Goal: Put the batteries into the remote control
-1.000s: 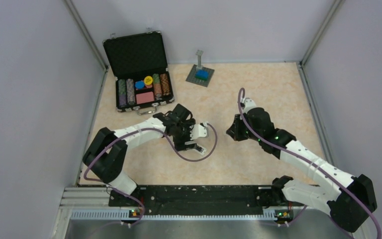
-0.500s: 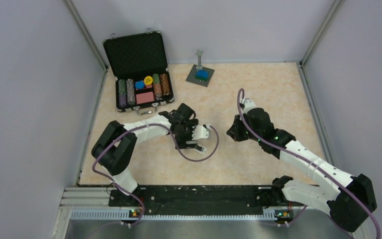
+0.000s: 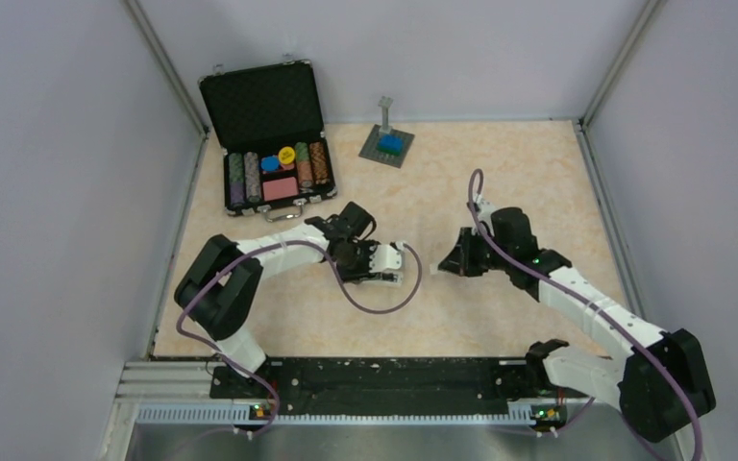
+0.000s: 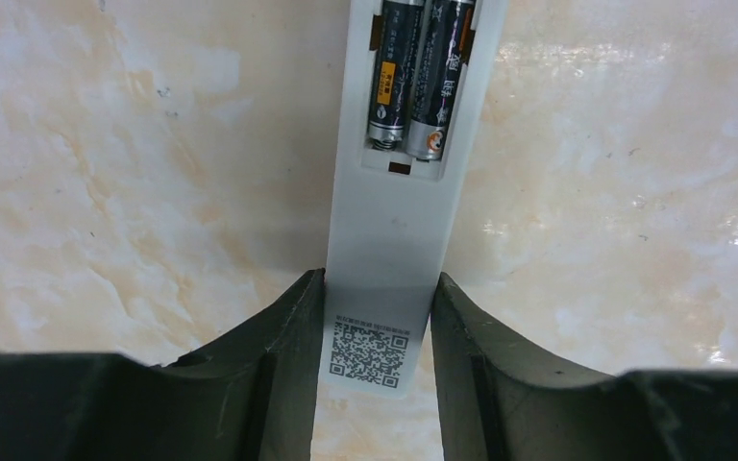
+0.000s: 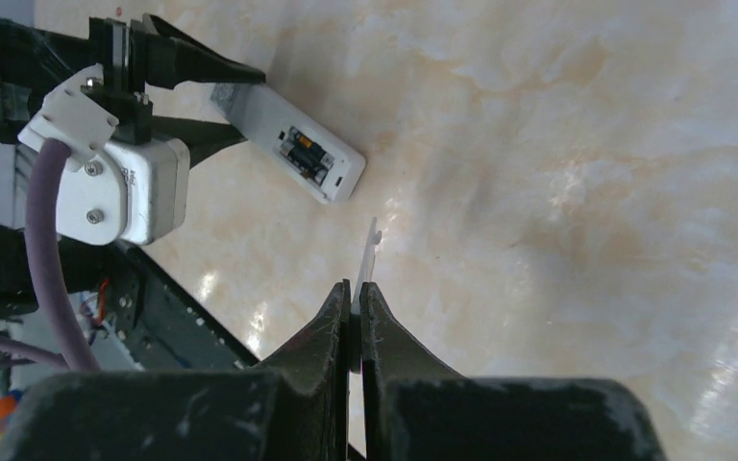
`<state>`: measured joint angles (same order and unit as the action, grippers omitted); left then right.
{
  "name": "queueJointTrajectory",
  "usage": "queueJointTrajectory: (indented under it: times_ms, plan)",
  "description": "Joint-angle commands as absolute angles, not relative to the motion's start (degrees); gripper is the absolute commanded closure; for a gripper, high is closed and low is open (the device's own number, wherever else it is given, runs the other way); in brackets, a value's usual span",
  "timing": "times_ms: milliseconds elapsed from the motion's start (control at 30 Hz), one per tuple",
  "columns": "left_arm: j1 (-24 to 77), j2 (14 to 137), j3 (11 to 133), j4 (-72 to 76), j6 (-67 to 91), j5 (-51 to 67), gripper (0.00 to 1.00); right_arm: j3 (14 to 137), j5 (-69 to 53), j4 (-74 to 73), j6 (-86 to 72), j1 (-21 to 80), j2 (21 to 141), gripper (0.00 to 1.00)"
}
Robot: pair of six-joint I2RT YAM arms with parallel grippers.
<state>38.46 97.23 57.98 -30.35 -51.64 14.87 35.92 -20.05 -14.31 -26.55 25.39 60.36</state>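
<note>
Batteries [image 4: 394,86] sit in the remote control [image 4: 389,230], its long axis straight out from my left gripper [image 4: 377,288] clamping one end, my right gripper [image 5: 356,293] off the other end pinching the cover plate [image 5: 369,252].

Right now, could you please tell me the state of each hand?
Left hand: closed on the remote control's end.
Right hand: closed, holding the thin white cover plate.

— Where does the top view sit?
— High above the near edge, looking down and forward on the whole table [image 3: 538,173].
— And the wrists?
— The left wrist looks from very close onto the remote control [image 4: 384,250]. The right wrist looks from farther off (slantwise, low), and all three views share that remote.
</note>
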Motion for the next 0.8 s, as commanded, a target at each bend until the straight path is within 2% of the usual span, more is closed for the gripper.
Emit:
queueJointTrajectory:
  times_ms: [0,133,467,767]
  plan:
    - [39.13,92.76,54.24,-29.05,-47.83,17.05,0.83,34.7,-34.8,-7.41,-28.59,24.19,63.09,0.98]
    - [40.08,89.52,52.14,-25.77,-45.23,15.02,1.0,35.79,-40.39,-5.33,-30.03,24.08,66.0,0.98]
    - [43.94,81.55,48.48,-19.37,-38.23,14.31,1.0,36.43,-48.13,-0.51,-38.55,24.08,70.22,0.99]
    - [44.94,75.43,48.37,-17.67,-34.71,15.07,1.0,38.58,-49.75,3.36,-43.63,24.15,68.32,0.99]
